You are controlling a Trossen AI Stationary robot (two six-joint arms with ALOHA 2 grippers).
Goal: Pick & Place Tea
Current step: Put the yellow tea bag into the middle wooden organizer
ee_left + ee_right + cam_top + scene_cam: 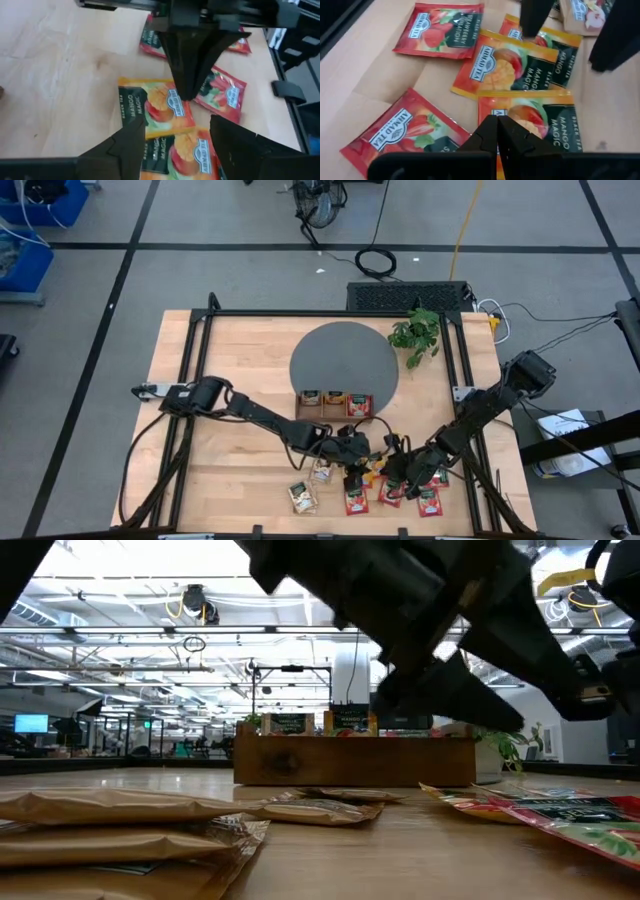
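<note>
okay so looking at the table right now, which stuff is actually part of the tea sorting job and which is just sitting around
Part of the job:
- orange mango sachets
- red strawberry sachets
- beige sachets
- wooden tray, some sachets already in it
- left gripper, open over the mango sachets
- right gripper, shut, tips down by a mango sachet

Just lying about:
- grey round mat
- potted plant

Overhead, table-level, two close wrist views
</note>
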